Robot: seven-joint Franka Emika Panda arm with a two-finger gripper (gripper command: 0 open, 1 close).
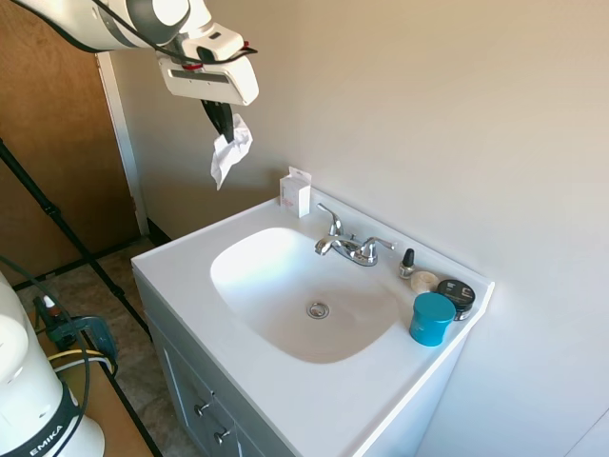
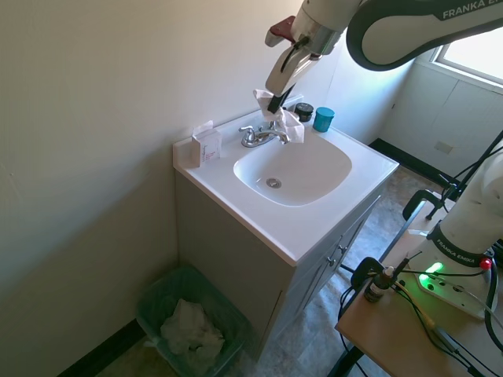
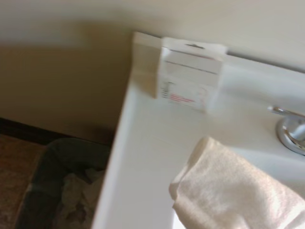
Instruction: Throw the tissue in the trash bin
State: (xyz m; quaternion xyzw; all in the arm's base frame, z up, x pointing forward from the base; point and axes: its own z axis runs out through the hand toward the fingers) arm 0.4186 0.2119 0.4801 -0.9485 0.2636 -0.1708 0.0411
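We see the black two-finger end effector (image 1: pixel 221 122) at the upper left of the first exterior view, clenched on the crumpled white paper tissue (image 1: pixel 229 150). The tissue hangs in the air with its long axis near vertical, loose end pointing down, above the white vanity worktop (image 1: pixel 190 262). In the second exterior view, the green mesh trash bin (image 2: pixel 161 294) sits at lower left, on the floor beside the vanity.
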